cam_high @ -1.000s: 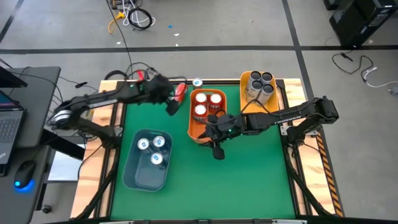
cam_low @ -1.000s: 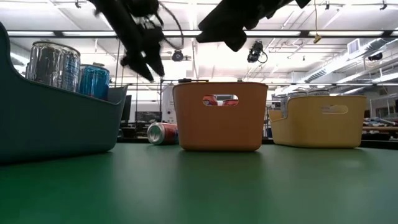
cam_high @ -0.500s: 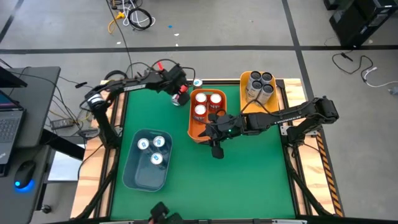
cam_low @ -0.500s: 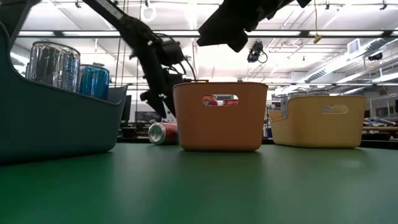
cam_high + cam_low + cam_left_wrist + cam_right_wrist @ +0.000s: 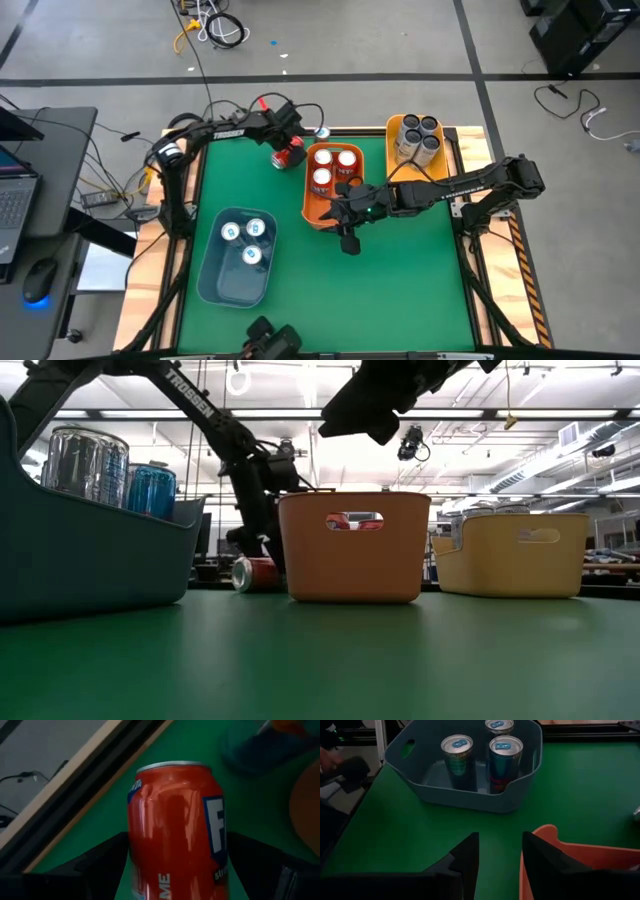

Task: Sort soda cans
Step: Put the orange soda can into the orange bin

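A red soda can (image 5: 175, 830) lies on its side on the green table near the far edge, just left of the orange bin (image 5: 310, 200). My left gripper (image 5: 285, 148) is open, slanting down over the can, with one finger along each of its long sides. My right gripper (image 5: 500, 857) hangs open and empty above the orange bin's near rim (image 5: 555, 837). Three red cans (image 5: 333, 165) stand in the orange bin, three cans of differing colours in the blue bin (image 5: 215, 285), and several dark cans (image 5: 418, 135) in the yellow bin (image 5: 392, 150). My left gripper has its fingers (image 5: 107, 862) level with the red can's two long sides (image 5: 137, 845), lying along the can and coming slanting down from above. Whether they touch the can I cannot tell. The can rests on the table.
Another can with a pale blue top (image 5: 318, 131) stands at the far edge beside the orange bin. The table's wooden far rail (image 5: 75, 795) runs close behind the red can. Open green surface (image 5: 380, 290) lies in the near right half.
My left gripper has swung toward the far edge and come down from well above the table onto the red can, so its fingers now flank the can.
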Controlling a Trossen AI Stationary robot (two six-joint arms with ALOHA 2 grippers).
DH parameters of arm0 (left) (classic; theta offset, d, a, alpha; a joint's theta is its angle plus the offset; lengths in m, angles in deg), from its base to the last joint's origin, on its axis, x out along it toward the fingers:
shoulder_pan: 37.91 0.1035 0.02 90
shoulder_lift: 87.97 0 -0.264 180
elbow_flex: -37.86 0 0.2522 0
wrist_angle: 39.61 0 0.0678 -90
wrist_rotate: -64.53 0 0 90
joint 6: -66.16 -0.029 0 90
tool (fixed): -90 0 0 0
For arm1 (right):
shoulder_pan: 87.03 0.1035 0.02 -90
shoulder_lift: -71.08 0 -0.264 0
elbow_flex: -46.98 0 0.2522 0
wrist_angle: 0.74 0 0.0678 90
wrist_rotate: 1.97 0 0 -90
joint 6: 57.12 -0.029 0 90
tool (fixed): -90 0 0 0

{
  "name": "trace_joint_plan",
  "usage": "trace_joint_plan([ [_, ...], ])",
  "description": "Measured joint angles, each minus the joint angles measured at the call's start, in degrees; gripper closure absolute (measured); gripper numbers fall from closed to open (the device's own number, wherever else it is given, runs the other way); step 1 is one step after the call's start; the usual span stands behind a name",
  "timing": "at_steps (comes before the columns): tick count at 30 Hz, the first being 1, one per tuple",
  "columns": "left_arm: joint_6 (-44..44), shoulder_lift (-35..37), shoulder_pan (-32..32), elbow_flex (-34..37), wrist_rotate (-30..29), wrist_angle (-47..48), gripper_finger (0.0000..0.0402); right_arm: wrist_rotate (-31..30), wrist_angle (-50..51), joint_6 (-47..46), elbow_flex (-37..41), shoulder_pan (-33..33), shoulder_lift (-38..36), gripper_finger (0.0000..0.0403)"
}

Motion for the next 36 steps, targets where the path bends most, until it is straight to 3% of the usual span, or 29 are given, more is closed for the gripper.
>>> trace_joint_plan([
  [7,-1.42,-1.43,0.20,-0.09,3.59,-1.18,0.0064,0.02,-0.09,0.38,0.00,-0.09,0.00,0.0267],
  [20,-7.78,-0.90,-0.14,-0.11,0.98,7.55,0.0097,0.02,-0.27,0.42,0.02,-0.09,0.00,0.0266],
  [36,-10.25,11.53,-0.47,0.50,-2.78,17.62,0.0113,0.02,-0.58,0.84,0.04,-0.09,0.00,0.0267],
])
